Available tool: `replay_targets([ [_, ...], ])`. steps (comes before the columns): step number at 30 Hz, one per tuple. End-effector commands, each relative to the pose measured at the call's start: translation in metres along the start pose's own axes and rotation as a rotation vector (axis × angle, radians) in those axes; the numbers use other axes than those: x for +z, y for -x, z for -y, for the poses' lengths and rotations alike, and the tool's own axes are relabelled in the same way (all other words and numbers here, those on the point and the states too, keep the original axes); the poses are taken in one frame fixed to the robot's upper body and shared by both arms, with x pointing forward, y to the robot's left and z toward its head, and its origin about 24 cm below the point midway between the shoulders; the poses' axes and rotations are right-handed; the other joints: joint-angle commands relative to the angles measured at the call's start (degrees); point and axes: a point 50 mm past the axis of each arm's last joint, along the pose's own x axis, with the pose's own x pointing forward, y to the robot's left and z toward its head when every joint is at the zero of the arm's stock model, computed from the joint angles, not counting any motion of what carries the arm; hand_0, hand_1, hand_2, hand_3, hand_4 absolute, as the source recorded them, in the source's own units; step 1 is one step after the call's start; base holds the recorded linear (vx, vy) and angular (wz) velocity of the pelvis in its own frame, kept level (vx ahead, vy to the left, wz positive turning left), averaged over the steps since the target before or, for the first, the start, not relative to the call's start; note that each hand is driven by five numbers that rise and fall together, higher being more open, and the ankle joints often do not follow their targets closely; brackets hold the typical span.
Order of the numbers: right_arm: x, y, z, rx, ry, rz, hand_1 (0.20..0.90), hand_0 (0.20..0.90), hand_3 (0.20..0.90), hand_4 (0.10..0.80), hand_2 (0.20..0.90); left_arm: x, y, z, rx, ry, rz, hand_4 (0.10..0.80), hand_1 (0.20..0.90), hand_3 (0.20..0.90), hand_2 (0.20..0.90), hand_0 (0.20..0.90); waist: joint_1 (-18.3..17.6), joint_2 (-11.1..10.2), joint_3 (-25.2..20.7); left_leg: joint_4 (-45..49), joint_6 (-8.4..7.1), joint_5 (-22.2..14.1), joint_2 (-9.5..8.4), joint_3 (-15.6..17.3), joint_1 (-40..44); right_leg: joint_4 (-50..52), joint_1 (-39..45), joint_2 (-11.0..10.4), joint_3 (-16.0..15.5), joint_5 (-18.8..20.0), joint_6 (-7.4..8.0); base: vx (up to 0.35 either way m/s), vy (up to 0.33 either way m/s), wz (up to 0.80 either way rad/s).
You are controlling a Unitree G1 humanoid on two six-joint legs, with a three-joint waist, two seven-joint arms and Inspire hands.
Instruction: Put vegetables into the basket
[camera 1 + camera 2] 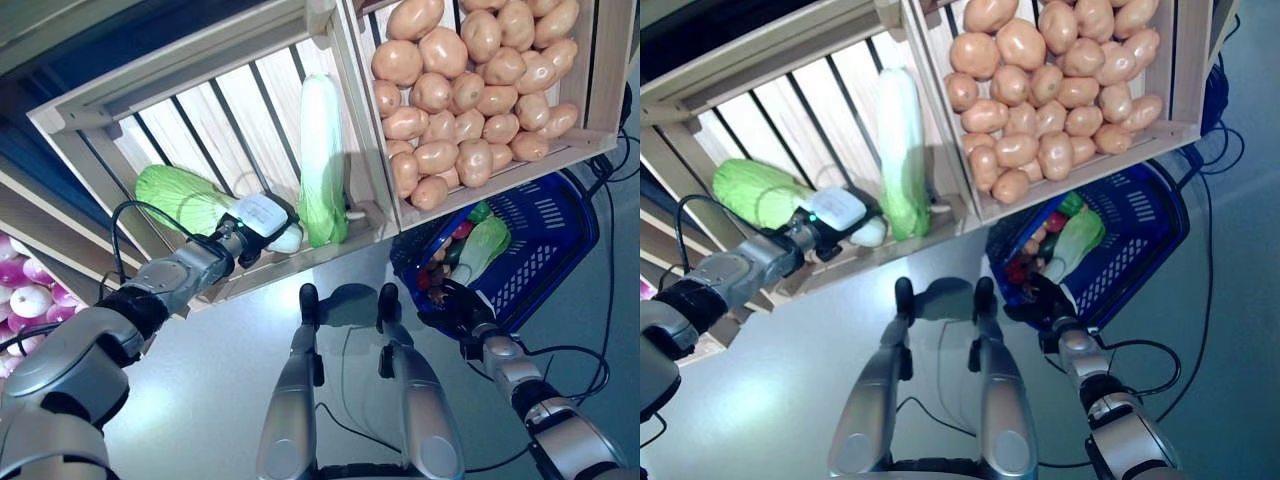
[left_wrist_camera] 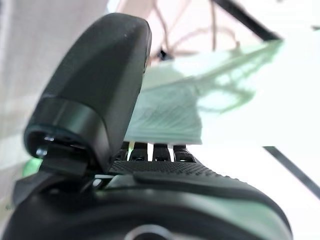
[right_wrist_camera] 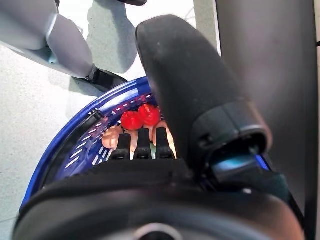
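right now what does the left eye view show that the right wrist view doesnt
Unlike the right wrist view, the left eye view shows the slatted wooden crate with a long pale green cabbage and a rounder light green cabbage, the wooden crate of tan potatoes, and the left hand reaching into the slatted crate.

Only the right wrist view shows the small red round vegetables up close, past the right hand.

Both show the blue plastic basket, already holding vegetables, with the right hand at its rim.
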Motion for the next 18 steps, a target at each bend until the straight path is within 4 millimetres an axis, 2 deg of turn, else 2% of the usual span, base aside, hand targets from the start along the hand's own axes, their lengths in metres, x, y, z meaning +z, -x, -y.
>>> replay_targets([
  [1, 0.012, 0.004, 0.016, -0.043, -0.007, 0.061, 0.900, 0.900, 0.900, 0.800, 0.900, -0.028, 0.004, -0.019, 0.233, -0.052, -0.117, 0.800, 0.900, 0.900, 0.900, 0.900, 0.12, -3.58, -0.20, 7.64, -3.51, -3.25, 0.19, -0.26, -6.27, 1.45, -0.46, -0.98, 0.23, -0.04, 2.05, 0.000, 0.000, 0.00],
  [7, 0.014, 0.005, 0.011, -0.046, -0.010, 0.081, 0.900, 0.900, 0.900, 0.800, 0.900, -0.037, 0.015, 0.003, 0.354, -0.125, -0.216, 0.800, 0.900, 0.900, 0.900, 0.900, -0.02, -5.00, -0.20, 8.21, -3.60, -3.02, 0.28, -0.71, -8.80, 2.46, -2.99, -0.77, 0.18, -0.03, 2.12, -0.006, -0.001, 0.02],
  [10, 0.018, 0.005, 0.008, -0.038, -0.013, 0.093, 0.900, 0.900, 0.900, 0.800, 0.900, -0.041, 0.018, 0.005, 0.406, -0.141, -0.271, 0.800, 0.900, 0.900, 0.900, 0.900, -0.20, -5.62, -0.20, 8.30, -3.59, -2.92, 0.34, -0.88, -9.81, 2.93, -4.18, -0.68, 0.14, 0.01, 2.23, 0.000, 0.000, 0.00],
  [18, 0.023, 0.009, -0.012, -0.006, -0.014, 0.134, 0.900, 0.900, 0.900, 0.800, 0.900, -0.042, 0.024, 0.017, 0.539, -0.017, -0.485, 0.800, 0.900, 0.900, 0.900, 0.900, -0.54, -7.60, -0.20, 8.43, -3.63, -2.64, 0.21, -1.87, -12.27, 3.95, -6.75, 0.08, 0.15, 0.02, 2.29, 0.000, 0.000, 0.00],
])
